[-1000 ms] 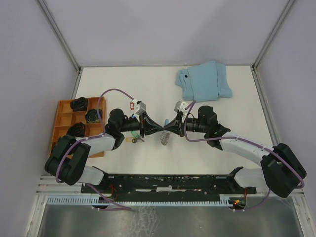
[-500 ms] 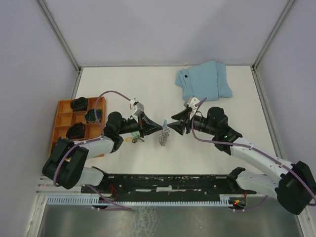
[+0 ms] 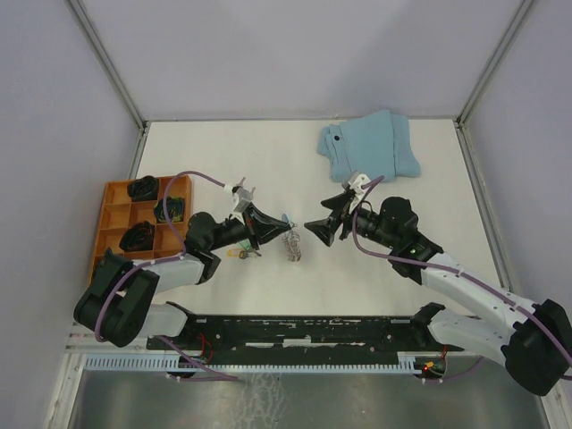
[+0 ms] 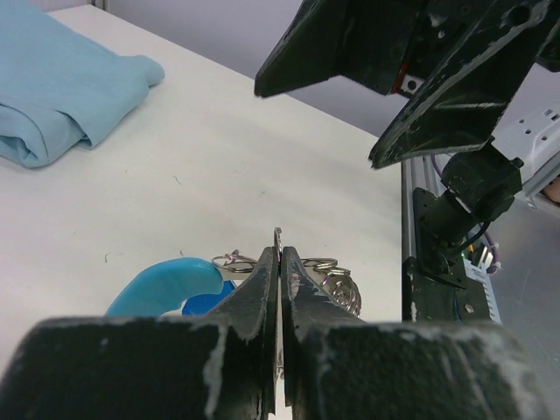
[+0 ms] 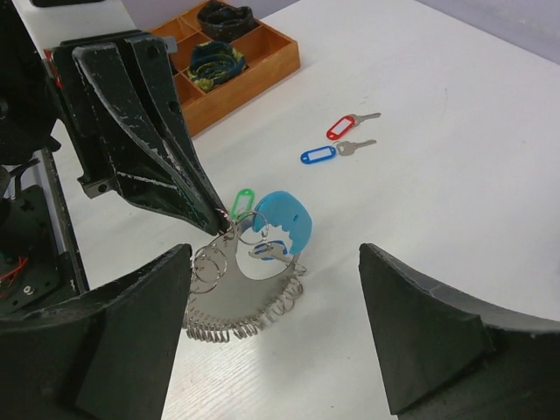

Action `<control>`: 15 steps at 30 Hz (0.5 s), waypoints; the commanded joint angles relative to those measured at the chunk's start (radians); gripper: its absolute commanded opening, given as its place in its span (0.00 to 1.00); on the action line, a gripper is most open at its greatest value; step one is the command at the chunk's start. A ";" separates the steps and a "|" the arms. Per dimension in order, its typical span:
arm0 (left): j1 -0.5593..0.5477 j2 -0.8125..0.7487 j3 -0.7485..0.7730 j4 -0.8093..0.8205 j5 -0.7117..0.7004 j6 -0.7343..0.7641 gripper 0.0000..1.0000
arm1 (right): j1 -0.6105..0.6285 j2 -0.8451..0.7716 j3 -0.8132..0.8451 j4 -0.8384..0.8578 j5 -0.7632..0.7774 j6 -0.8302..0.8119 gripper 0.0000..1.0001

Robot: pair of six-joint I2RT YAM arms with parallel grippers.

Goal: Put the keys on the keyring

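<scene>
The keyring (image 5: 241, 293) is a flat grey metal crescent fringed with small wire rings, with a bright blue plastic section (image 5: 284, 219). It hangs above mid-table (image 3: 294, 243), tilted, its lower rings clear of the table. My left gripper (image 4: 279, 254) is shut on its thin upper edge, beside the blue section (image 4: 166, 284). My right gripper (image 5: 276, 254) is open and wide, just right of the keyring (image 3: 315, 230) and touching nothing. One blue-tagged key (image 5: 271, 251) hangs on the keyring. Loose keys lie beyond: red tag (image 5: 343, 127), blue tag (image 5: 319, 154), green tag (image 5: 242, 201).
An orange compartment tray (image 3: 107, 201) with dark bundles stands at the left (image 5: 262, 66). A folded light-blue cloth (image 3: 368, 145) lies at the back right. The right gripper's black fingers (image 4: 437, 105) loom close above the left gripper's tip.
My right gripper has opened, let go of the keyring and drawn back to the right. The left gripper stays shut on the keyring, which has risen slightly.
</scene>
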 commanded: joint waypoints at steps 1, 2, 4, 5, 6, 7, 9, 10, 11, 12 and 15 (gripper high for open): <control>-0.004 0.001 -0.011 0.199 -0.019 -0.060 0.03 | -0.002 0.061 -0.019 0.138 -0.106 0.000 0.83; -0.003 0.008 -0.013 0.222 -0.014 -0.067 0.03 | -0.002 0.079 -0.018 0.157 -0.124 -0.002 0.81; -0.003 0.019 -0.013 0.259 -0.001 -0.078 0.03 | -0.003 0.118 -0.016 0.189 -0.168 -0.009 0.75; -0.004 0.024 -0.013 0.273 0.006 -0.079 0.03 | -0.003 0.136 -0.012 0.203 -0.189 -0.013 0.72; -0.004 0.031 -0.014 0.285 0.014 -0.079 0.03 | -0.004 0.154 -0.010 0.219 -0.207 -0.017 0.68; -0.004 0.036 -0.016 0.300 0.022 -0.079 0.03 | -0.005 0.168 -0.010 0.234 -0.222 -0.021 0.64; -0.004 0.047 -0.023 0.335 0.038 -0.079 0.03 | -0.008 0.187 -0.010 0.256 -0.249 -0.035 0.60; -0.003 0.050 -0.027 0.352 0.046 -0.075 0.03 | -0.009 0.194 -0.009 0.266 -0.271 -0.041 0.59; -0.003 0.054 -0.030 0.364 0.051 -0.070 0.03 | -0.009 0.197 -0.008 0.272 -0.288 -0.050 0.58; -0.003 0.055 -0.033 0.367 0.056 -0.064 0.03 | -0.011 0.198 -0.005 0.276 -0.306 -0.059 0.57; -0.004 0.054 -0.032 0.365 0.076 -0.032 0.03 | -0.014 0.199 -0.004 0.271 -0.338 -0.085 0.54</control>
